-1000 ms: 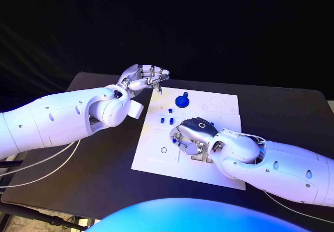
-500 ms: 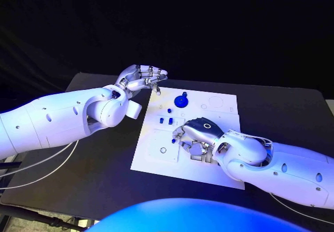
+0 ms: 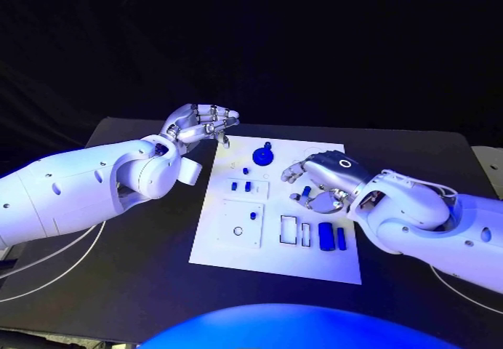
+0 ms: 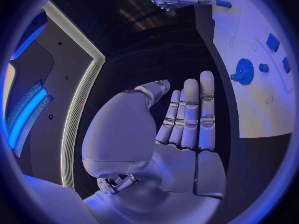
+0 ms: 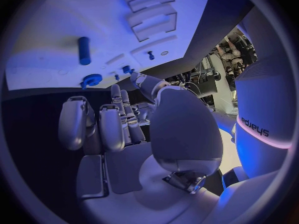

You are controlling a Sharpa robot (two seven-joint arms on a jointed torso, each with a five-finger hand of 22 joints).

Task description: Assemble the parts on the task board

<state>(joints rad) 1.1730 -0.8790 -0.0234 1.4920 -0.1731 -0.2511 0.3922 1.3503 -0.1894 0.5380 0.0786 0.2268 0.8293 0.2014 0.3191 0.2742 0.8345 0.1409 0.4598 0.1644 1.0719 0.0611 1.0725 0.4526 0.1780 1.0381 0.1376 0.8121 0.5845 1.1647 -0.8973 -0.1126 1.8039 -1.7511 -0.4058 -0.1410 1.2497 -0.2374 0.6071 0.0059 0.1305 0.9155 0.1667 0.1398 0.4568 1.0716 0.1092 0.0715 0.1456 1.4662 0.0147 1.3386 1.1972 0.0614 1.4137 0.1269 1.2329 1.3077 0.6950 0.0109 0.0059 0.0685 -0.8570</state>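
Task board (image 3: 275, 251) now uncovered: right hand (image 3: 320, 182) lifted, holding nothing; left hand (image 3: 199, 123) empty.

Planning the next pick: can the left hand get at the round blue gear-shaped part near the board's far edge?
Probably yes: the left hand hovers empty beside the white task board, and nothing stands between it and the blue gear part.

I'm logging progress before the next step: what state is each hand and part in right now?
left hand: held off the board's edge, holding nothing.
right hand: above the board, holding nothing.
blue gear: lying flat on the task board, untouched.
two blue cylinders: lying loose side by side on the board.
rectangular slots: empty.
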